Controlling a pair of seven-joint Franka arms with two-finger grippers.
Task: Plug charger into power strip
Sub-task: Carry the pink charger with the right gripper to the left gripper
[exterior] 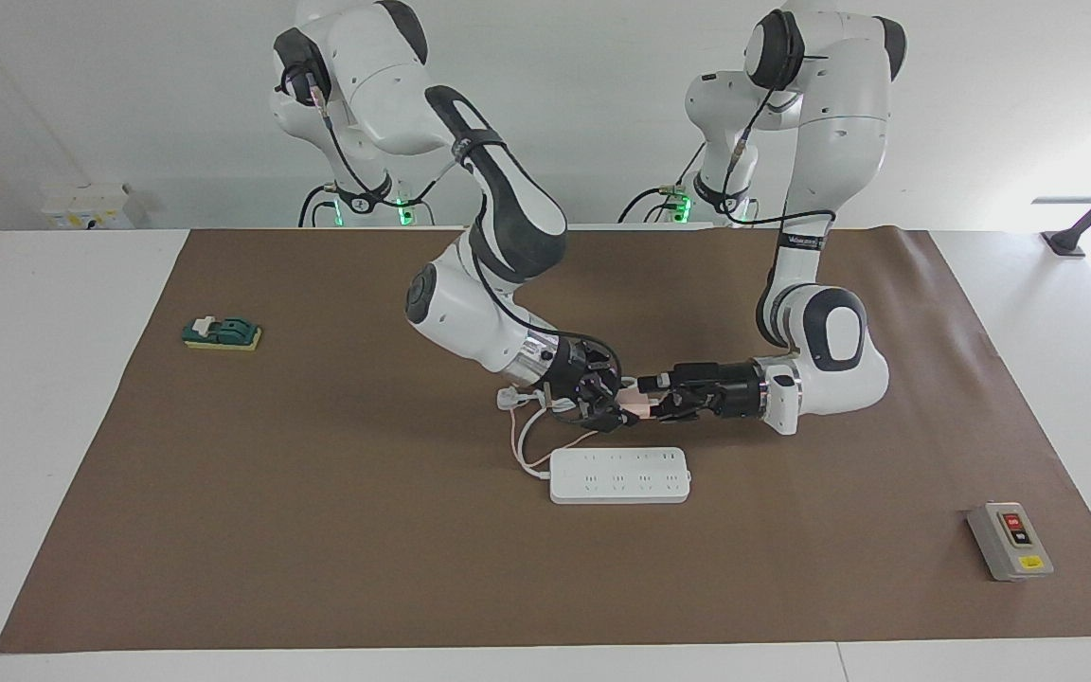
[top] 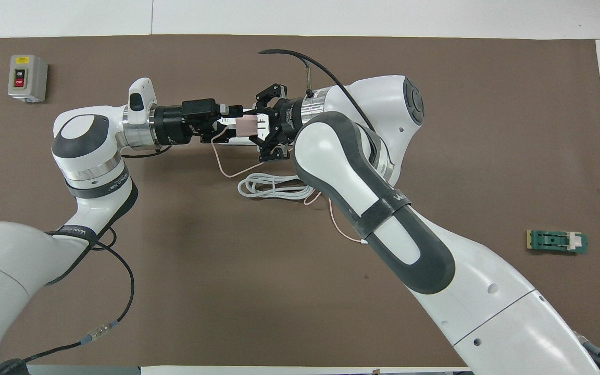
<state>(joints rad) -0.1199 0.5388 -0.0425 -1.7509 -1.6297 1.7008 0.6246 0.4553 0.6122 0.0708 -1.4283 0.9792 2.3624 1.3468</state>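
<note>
The charger (exterior: 638,402) is held up in the air between the two hands, which meet tip to tip. The left hand (exterior: 656,402) lies level at it; the right hand (exterior: 614,409) is also at it, though which one bears it cannot be told. The power strip (exterior: 619,475) lies flat on the table (exterior: 318,530) directly below both hands, its long axis running along their shared line. The pink cable (top: 232,169) trails down from the charger. Either arm is judged equally near.
</note>
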